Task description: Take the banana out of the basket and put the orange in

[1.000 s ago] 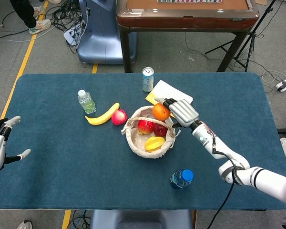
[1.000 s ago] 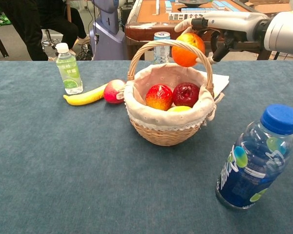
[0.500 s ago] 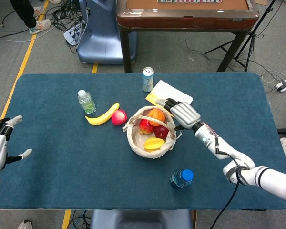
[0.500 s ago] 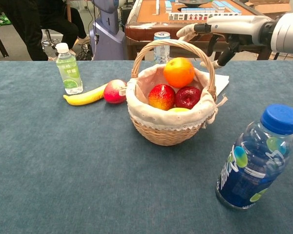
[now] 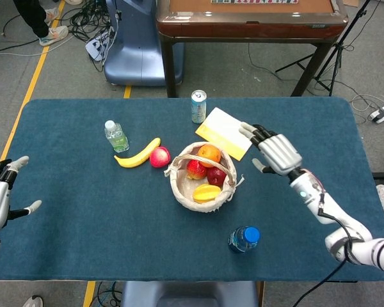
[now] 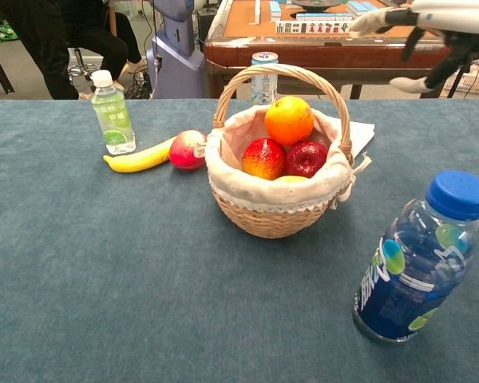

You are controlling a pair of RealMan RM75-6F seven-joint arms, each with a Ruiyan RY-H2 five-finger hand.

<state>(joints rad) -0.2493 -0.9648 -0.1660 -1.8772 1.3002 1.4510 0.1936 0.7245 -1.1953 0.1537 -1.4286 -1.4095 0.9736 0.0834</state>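
The orange (image 5: 210,154) sat in the basket (image 5: 180,188), at about 12 o'clock among the fruit, resting on top of two red apples and touching the cloth lining at the back rim, under the arch of the handle. It looked firm, round and moderately heavy, with a dimpled skin that would give fair grip; being a ball, it would want a wrap of fingers around its widest part from above, not a tip pinch, and it could roll off the apples if nudged. The banana (image 5: 136,155) lay on the table (image 5: 83,224) at roughly 9 o'clock from the basket, outside it, its near end touching a loose red apple (image 5: 159,157). It seemed light, curved and softer, best taken across its middle and easily bruised by a hard squeeze. By the look of things, both parts of the task were done.

The right hand (image 5: 276,152) hung above the table at 3 o'clock of the basket, well apart from it, palm down, fingers spread and holding nothing, the forearm running back toward 4 o'clock. The left hand (image 5: 0,195) stood at the far 9 o'clock edge of the table, fingers apart, empty.
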